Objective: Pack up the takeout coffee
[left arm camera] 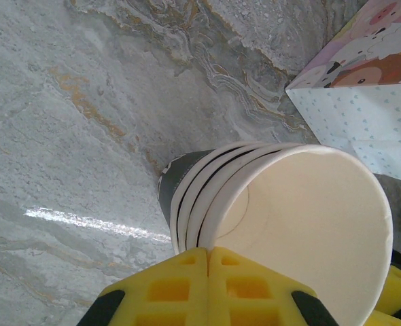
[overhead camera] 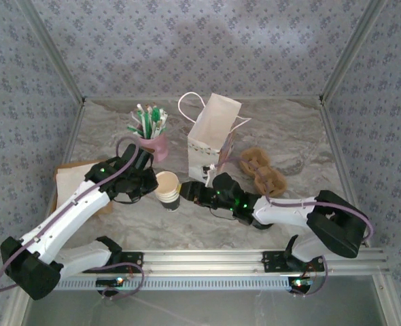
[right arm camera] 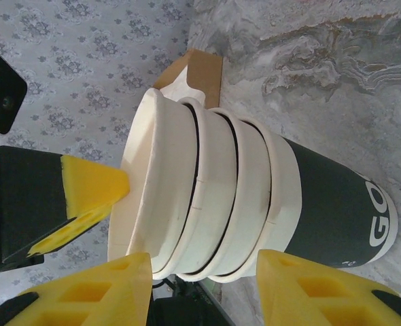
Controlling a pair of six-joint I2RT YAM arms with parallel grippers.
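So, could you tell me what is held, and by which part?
The left tool pinches the top cup by its rim. The right tool straddles the cup stack; whether it grips cannot be told.

Left end effector [left arm camera: 208,252] closed, right [right arm camera: 204,261] parted

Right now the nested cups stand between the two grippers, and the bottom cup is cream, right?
No. The nested cups stand between the left gripper and right gripper, but the bottom cup is dark, as the right wrist view shows.

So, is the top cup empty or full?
Empty: the left wrist view looks into the top cup, showing bare walls and bottom.
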